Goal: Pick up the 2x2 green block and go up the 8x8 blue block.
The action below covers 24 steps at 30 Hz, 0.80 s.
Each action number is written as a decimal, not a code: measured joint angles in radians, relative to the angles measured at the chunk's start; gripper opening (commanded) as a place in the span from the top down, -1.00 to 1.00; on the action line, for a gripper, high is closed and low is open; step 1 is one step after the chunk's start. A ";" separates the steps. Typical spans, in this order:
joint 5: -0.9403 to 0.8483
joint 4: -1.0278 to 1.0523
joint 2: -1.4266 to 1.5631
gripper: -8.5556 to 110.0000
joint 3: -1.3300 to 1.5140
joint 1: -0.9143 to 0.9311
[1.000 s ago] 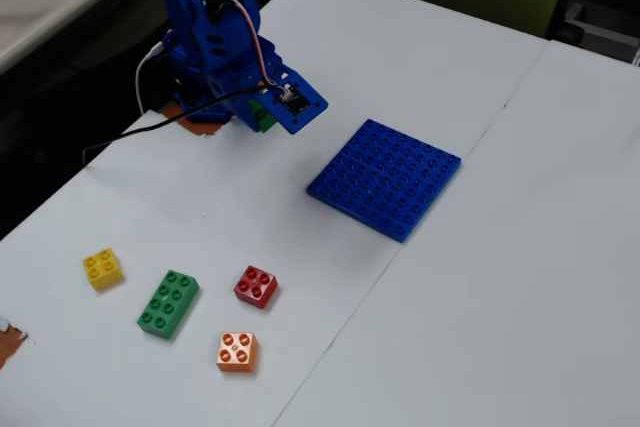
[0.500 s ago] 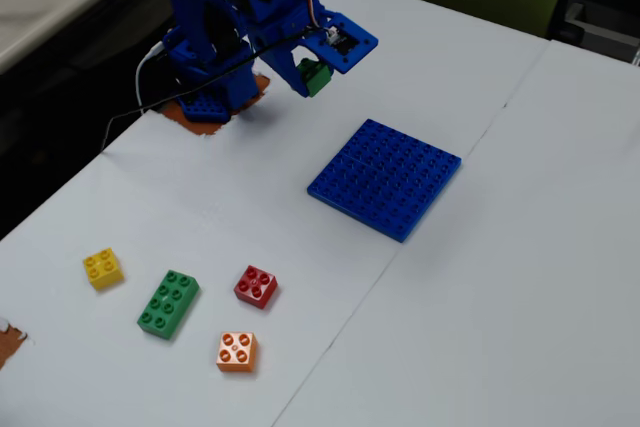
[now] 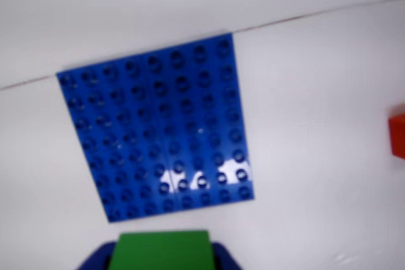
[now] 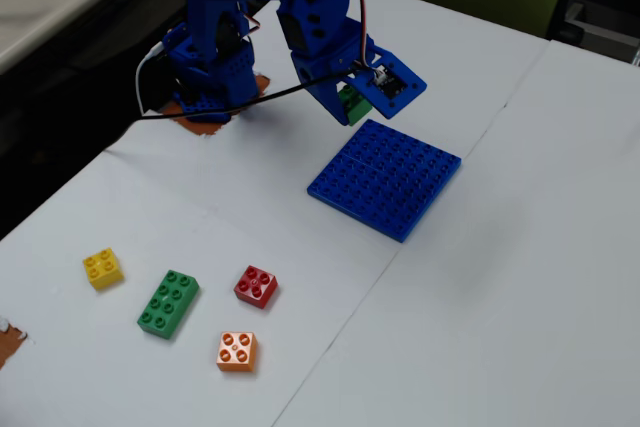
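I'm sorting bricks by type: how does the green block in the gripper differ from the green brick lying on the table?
The 2x2 green block is short and square; the long green brick is about twice as long, with eight studs. The 2x2 green block is held off the table by the gripper, near the 8x8 blue block; the long green brick lies flat among other small bricks. Both are green plastic.

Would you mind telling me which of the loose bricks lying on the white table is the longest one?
The green rectangular plastic brick, with eight studs; the yellow, red and orange square bricks near it have four each.
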 measured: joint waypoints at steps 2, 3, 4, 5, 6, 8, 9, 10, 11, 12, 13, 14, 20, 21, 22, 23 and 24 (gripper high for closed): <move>0.012 0.002 -0.057 0.84 -0.041 0.000; 0.018 0.003 -0.081 0.84 -0.063 0.000; 0.021 0.003 -0.103 0.84 -0.081 -0.002; 0.025 0.003 -0.118 0.84 -0.097 -0.002; 0.025 0.003 -0.126 0.84 -0.109 -0.005; 0.025 0.003 -0.135 0.84 -0.127 -0.009; 0.018 0.003 -0.137 0.84 -0.129 -0.012; 0.008 0.003 -0.137 0.84 -0.130 -0.015; -0.011 0.003 -0.137 0.84 -0.130 -0.020; -0.028 0.003 -0.137 0.84 -0.130 -0.026; -0.035 0.003 -0.137 0.84 -0.130 -0.034; -0.043 0.003 -0.137 0.84 -0.130 -0.041; -0.055 0.003 -0.137 0.84 -0.130 -0.066; -0.055 0.003 -0.137 0.84 -0.130 -0.067; -0.054 0.003 -0.137 0.84 -0.130 -0.069; -0.054 0.003 -0.137 0.84 -0.130 -0.071; -0.054 0.003 -0.137 0.84 -0.130 -0.072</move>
